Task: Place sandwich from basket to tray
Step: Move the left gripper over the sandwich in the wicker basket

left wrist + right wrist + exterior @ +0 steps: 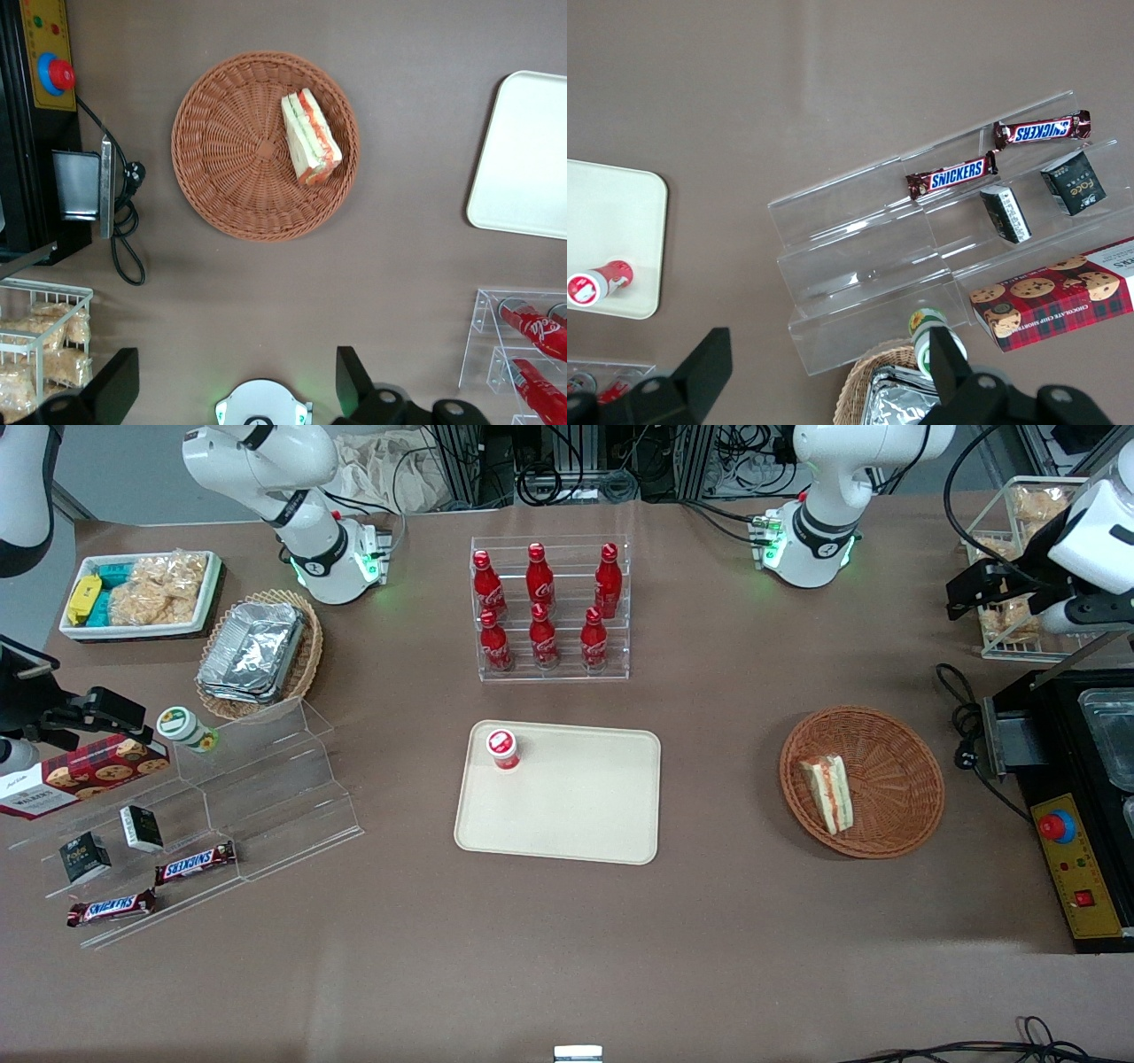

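Note:
The sandwich, a pale wedge with red and green layers, lies in the round reddish-brown basket, at the rim nearest the tray. The beige tray lies flat at the table's middle and carries a small red-lidded cup. My left gripper hangs open and empty high above the table, toward the working arm's end and farther from the front camera than the basket. The left wrist view shows its fingers wide apart, with the sandwich, the basket and a tray corner below.
A clear rack of red bottles stands farther back than the tray. A black machine with a red button and a cable sits beside the basket. A wire basket of bagged snacks stands by my gripper. A stepped acrylic stand lies toward the parked arm's end.

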`<act>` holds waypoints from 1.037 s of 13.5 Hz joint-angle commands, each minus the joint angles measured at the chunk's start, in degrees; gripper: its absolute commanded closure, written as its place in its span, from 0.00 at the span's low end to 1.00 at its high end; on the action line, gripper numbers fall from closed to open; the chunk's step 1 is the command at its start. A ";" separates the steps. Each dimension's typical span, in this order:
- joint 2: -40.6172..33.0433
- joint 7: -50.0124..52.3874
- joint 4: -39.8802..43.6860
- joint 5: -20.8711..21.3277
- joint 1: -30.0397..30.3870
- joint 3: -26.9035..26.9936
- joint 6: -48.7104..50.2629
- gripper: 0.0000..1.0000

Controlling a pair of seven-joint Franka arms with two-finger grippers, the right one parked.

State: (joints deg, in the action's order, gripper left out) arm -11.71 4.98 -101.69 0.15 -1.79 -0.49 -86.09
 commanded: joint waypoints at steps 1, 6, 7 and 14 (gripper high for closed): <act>4.22 1.16 0.53 0.20 0.65 -0.30 0.84 0.00; 10.56 10.82 -3.06 0.02 -0.14 -0.74 -7.83 0.00; 11.26 12.75 -5.07 0.20 -0.58 -1.17 -11.26 0.00; 17.41 21.72 -18.35 1.60 -3.21 -1.97 -32.97 0.00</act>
State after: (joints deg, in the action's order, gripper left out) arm 4.91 23.85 -116.94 0.35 -4.07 -2.59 -114.29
